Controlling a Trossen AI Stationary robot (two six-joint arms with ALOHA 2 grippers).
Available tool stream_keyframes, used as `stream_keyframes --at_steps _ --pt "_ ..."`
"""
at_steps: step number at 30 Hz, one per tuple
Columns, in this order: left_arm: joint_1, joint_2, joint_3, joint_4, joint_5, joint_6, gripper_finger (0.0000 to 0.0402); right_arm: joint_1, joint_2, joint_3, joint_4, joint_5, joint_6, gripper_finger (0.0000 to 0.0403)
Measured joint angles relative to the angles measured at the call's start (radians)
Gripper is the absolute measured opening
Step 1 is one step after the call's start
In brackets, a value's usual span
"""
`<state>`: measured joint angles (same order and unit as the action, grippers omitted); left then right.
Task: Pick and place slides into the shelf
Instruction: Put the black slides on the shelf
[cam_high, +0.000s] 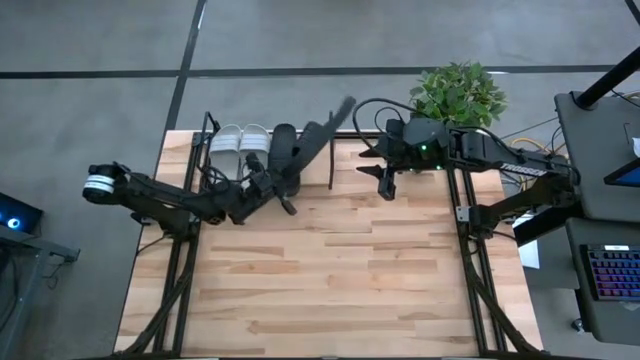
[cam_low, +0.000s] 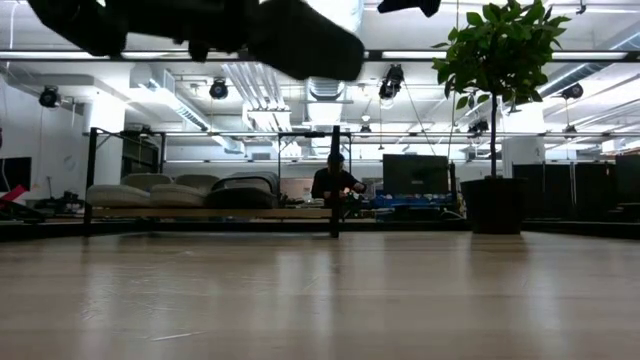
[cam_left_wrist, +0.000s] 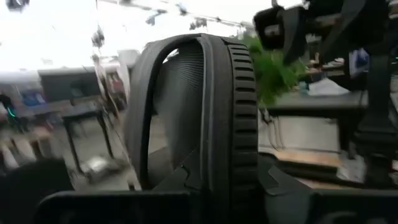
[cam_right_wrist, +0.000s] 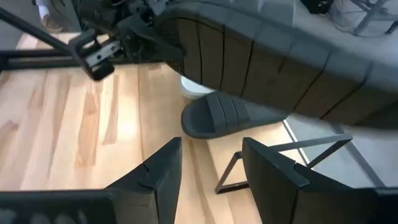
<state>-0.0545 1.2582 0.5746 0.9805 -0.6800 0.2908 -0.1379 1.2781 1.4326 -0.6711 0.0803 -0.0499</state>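
My left gripper (cam_high: 275, 187) is shut on one black slide (cam_high: 322, 130), which slants up over the shelf's right end; the low view shows this slide (cam_low: 300, 38) high in the air. The shelf (cam_high: 331, 165) stands at the table's far left. On it the white pair (cam_high: 239, 138) and the other black slide (cam_high: 283, 143) lie side by side, soles down. My right gripper (cam_high: 386, 180) hovers open to the right of the shelf, touching nothing. Its wrist view shows the held slide's grooved sole (cam_right_wrist: 280, 56) above the shelved black slide (cam_right_wrist: 224, 118). My left gripper pinches the black slide's sole at one end (cam_left_wrist: 230, 168) between its two fingers, and the fingers (cam_left_wrist: 186, 180) come slanting from the table's left. The slide points away from the gripper, turned on its edge with the strap (cam_left_wrist: 146, 106) to one side. It is lifted clear.
A potted plant (cam_high: 458, 95) stands on the table's far right corner, behind my right arm. The wide wood table top (cam_high: 340, 270) spreads out near the shelf. A person (cam_low: 335, 182) sits in the room far behind the shelf.
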Motion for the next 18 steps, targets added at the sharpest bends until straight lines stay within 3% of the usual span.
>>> stream_keyframes --at_steps 3,7,11,18 --pt "0.012 -0.022 -0.03 -0.041 -0.01 -0.112 0.0023 0.001 -0.002 -0.018 0.009 0.0 -0.03 0.016" --pt "0.014 -0.033 -0.046 -0.02 -0.147 -0.127 0.0023 0.024 -0.024 -0.093 0.12 0.002 -0.074 0.0159" --pt "0.015 -0.024 -0.059 0.003 -0.255 -0.136 0.0023 0.065 -0.073 -0.235 0.356 0.009 -0.157 0.0153" --pt "0.014 0.003 -0.065 0.055 -0.252 -0.148 0.0023 0.11 -0.116 -0.514 0.845 0.142 -0.444 0.0133"
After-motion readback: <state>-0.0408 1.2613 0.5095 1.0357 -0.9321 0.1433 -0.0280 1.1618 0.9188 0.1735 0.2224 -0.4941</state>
